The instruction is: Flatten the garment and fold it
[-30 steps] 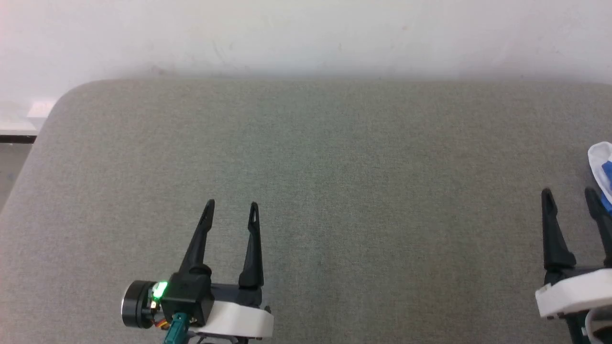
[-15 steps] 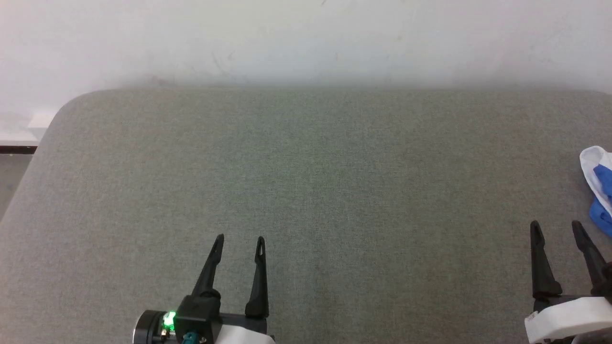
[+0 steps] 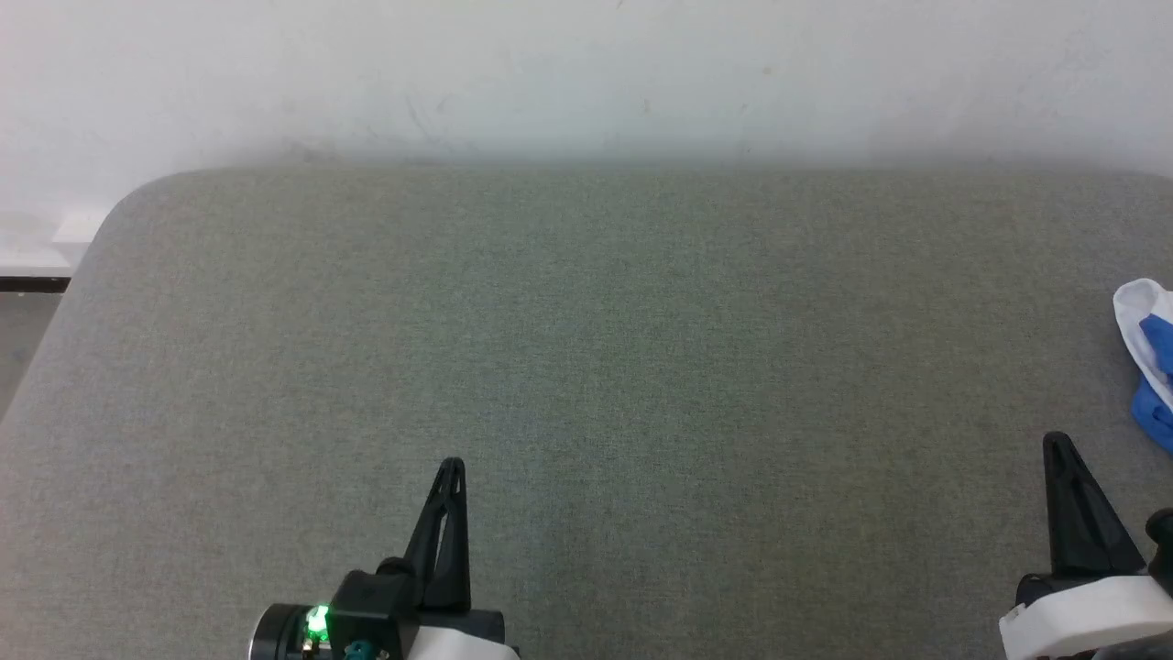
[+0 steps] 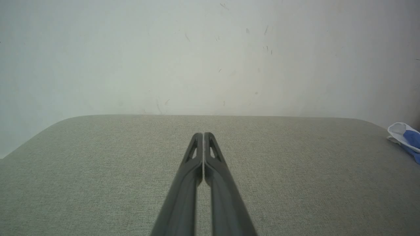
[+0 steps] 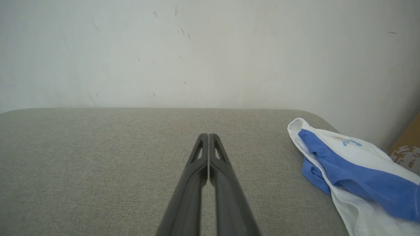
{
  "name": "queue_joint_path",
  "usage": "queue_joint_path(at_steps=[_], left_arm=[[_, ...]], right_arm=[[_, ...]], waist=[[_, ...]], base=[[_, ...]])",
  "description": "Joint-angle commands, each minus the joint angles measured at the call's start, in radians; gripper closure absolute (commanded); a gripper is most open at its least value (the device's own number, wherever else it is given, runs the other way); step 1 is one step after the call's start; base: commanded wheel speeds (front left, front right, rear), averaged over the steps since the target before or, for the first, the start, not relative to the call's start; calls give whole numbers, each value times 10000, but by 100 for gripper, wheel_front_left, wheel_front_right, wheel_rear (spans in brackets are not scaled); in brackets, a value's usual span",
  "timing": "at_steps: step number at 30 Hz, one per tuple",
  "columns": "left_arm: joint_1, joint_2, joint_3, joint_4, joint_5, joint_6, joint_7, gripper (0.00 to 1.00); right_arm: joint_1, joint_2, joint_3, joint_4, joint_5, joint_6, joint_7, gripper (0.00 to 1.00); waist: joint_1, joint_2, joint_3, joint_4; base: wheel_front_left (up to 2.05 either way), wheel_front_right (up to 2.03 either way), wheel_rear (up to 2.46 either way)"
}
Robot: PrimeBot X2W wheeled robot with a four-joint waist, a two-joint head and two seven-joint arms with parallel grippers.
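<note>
Currently I have the left gripper (image 4: 203,135) with its jaws closed tip to tip on nothing, poised over the near edge of the grey counter (image 3: 586,321), left of the middle. My right gripper (image 5: 208,135) shows the same: jaws pressed together and empty, over the near edge toward the right-hand corner. I see the garment (image 5: 347,167) lying crumpled along the counter's right edge by the far right corner, white with blue folded through it, apart from both grippers and nearer the right one. A pale scuffed wall (image 3: 586,73) runs behind the far edge.
</note>
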Motion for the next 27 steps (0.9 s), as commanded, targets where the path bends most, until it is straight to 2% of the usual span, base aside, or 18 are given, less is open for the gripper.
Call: queue_joint_path(at_steps=[1,27], left_arm=[[-10,-20,59,10,33,-47,36,100],[-165,-322,939,166,524,-744,567,100]], right_arm=[[-20,1,27,13,-14,0,13,100],[-311,12,423,213,-215,-5,202,100]], waist=[[0,0,-5,-4],[0,0,-82,-68]], base=[[0,0,0],[0,0,0]])
